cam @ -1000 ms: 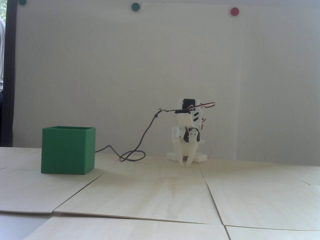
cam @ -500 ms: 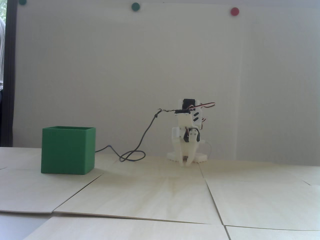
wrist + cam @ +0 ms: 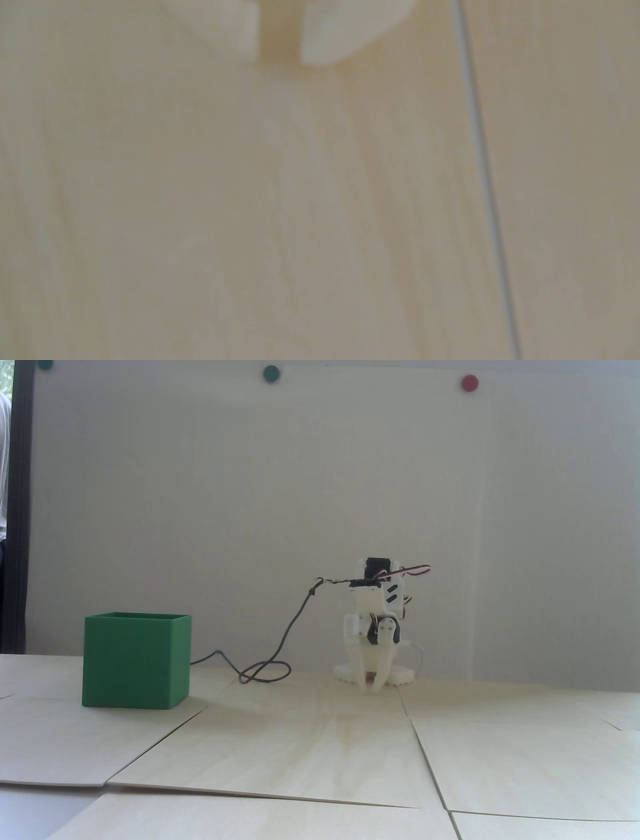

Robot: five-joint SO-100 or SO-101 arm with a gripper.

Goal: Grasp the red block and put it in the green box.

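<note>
The green box (image 3: 135,660) stands on the table at the left in the fixed view, its open top facing up; its inside is hidden. The red block shows in neither view. The white arm (image 3: 375,615) is folded low at the back centre. My gripper (image 3: 374,687) points down with its tips just above the wooden surface, well to the right of the box. In the wrist view my gripper (image 3: 278,59) enters from the top edge. The jaws are nearly together with only a narrow slit, and nothing is between them.
Light wooden panels (image 3: 320,750) cover the table, with seams between them; one seam (image 3: 485,180) runs down the right of the wrist view. A dark cable (image 3: 280,650) loops from the arm to the table behind the box. Round green and red dots sit on the wall.
</note>
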